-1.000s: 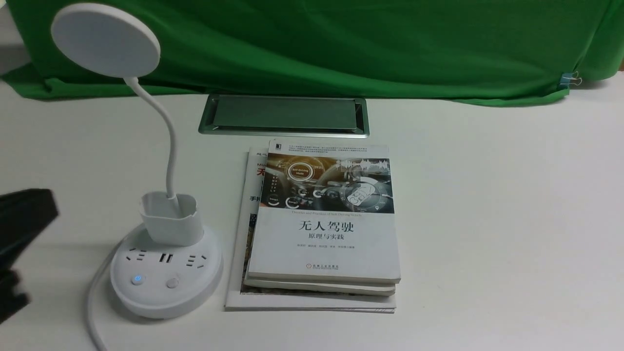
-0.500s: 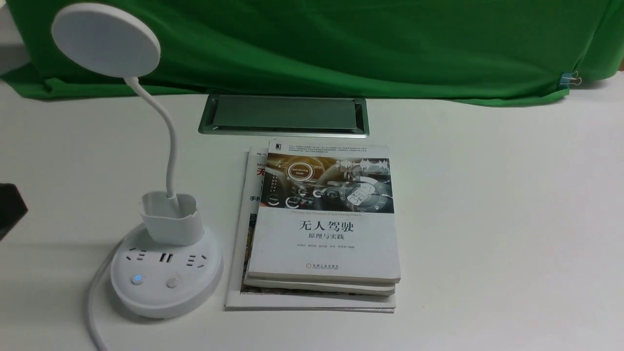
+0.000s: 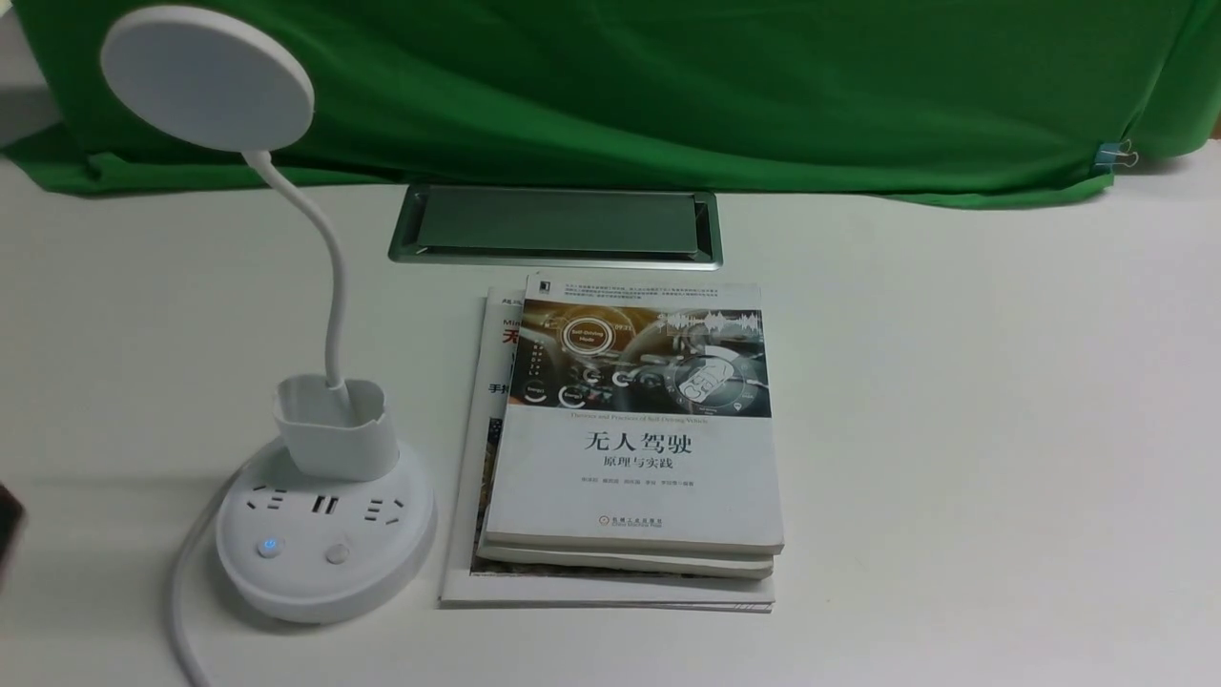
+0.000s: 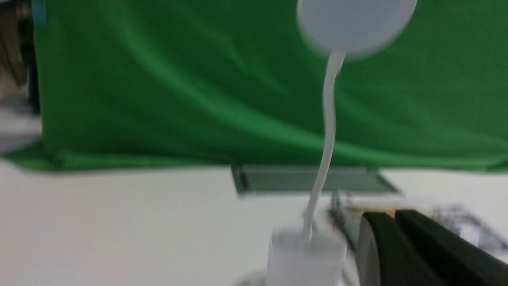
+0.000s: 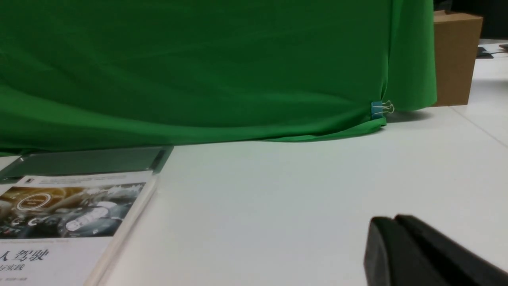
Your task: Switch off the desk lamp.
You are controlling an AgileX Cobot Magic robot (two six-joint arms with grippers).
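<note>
The desk lamp (image 3: 327, 534) is being seen upright on the table (image 3: 954, 429), apart from the left claw (image 4: 391, 216) and to its right, and a blue light is being shown on one base button (image 3: 271, 547). Both the left claw and the right claw (image 5: 393, 219) are being held clenched. Stacked books (image 3: 634, 477) are being supported by the table between the claws, beyond the lamp from the left claw.

One white desk lamp (image 3: 334, 286) with two round buttons (image 3: 270, 547) on its base; a stack of at least three books (image 3: 634, 448); one green cloth (image 3: 668, 86); one binder clip (image 3: 1108, 156); one cardboard box (image 5: 454, 59).
</note>
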